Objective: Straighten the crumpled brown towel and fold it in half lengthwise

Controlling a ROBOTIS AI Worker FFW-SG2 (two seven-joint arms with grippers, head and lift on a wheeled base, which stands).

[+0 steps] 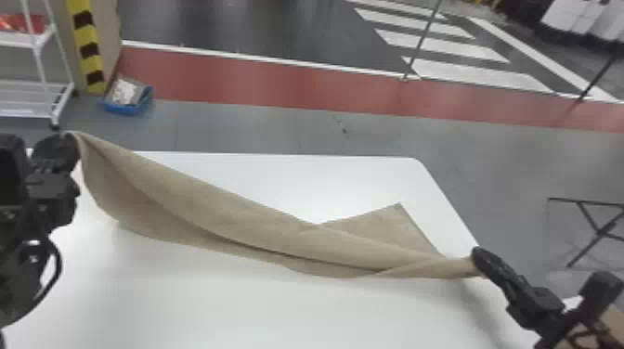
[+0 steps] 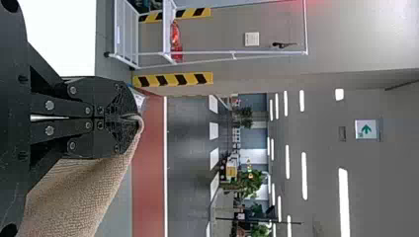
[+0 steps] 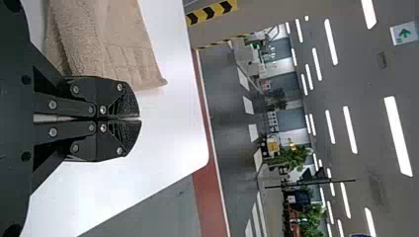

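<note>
The floor (image 1: pixel 278 130) spreads grey beyond the work, with a red band (image 1: pixel 278 83) across it; on it stands the white table (image 1: pixel 232 311), and a white rack (image 1: pixel 42 60) stands past the table's far left. The brown towel (image 1: pixel 209 204) stretches slantwise over the table between both grippers, its left end raised, a long crease running along it, its right part twisted narrow; one squared corner (image 1: pixel 394 220) spreads out on the table's far side, near the right end. A blue bin (image 1: pixel 130 106) sits on the floor by the rack. The left gripper (image 1: pixel 68 145) has its fingers clenched on the towel's raised left corner, cloth showing between the tips. The right gripper (image 1: pixel 478 260), lower, near the table's right edge, has its fingers pressed together on the towel's narrow right end
</note>
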